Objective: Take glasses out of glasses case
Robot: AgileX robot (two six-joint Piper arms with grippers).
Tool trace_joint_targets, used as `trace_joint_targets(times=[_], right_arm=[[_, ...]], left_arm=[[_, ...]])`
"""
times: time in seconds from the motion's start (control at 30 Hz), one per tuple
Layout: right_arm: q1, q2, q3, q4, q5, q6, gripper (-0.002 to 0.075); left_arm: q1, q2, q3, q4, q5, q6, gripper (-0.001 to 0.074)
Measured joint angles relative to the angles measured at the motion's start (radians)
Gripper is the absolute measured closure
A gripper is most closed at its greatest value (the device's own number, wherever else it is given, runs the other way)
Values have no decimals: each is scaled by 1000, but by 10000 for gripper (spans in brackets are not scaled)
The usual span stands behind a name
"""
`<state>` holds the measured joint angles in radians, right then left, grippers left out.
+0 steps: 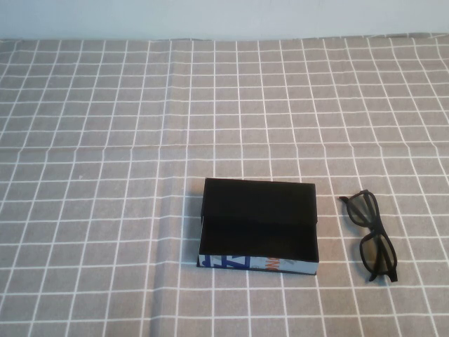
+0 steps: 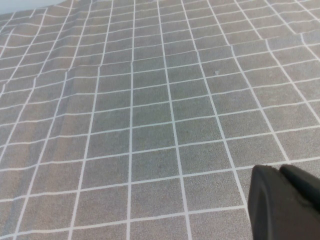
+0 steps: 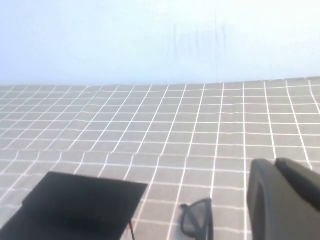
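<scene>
The glasses case point(image 1: 258, 226) lies open near the table's middle front, its black inside bare and its white-blue lettered side facing me. The black glasses point(image 1: 364, 208) lie folded on the cloth just right of the case, apart from it. In the right wrist view the case point(image 3: 80, 200) and the glasses point(image 3: 197, 221) show low in the picture, with my right gripper point(image 3: 274, 163) shut and empty, held back from them. My left gripper point(image 2: 279, 169) is shut and empty over bare cloth. Neither gripper shows in the high view.
A grey tablecloth with a white grid point(image 1: 140, 140) covers the whole table. A pale wall point(image 1: 224, 17) runs along the far edge.
</scene>
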<state>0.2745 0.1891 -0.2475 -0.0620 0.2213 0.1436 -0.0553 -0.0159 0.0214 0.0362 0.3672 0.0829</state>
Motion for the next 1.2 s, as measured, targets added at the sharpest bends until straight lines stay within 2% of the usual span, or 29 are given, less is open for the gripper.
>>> trace_joint_targets(times=[0.3,0.6,1.2], right_arm=[[-23,-144,112,-14,14,4,742],[-225,-173,264,17,-73,4,742],[-210,-187,276,62,81,-117,743]], left_arm=[[0,0,0,0,0,0,739],[0,0,0,0,0,0,739],[0,0,0,0,0,0,739]])
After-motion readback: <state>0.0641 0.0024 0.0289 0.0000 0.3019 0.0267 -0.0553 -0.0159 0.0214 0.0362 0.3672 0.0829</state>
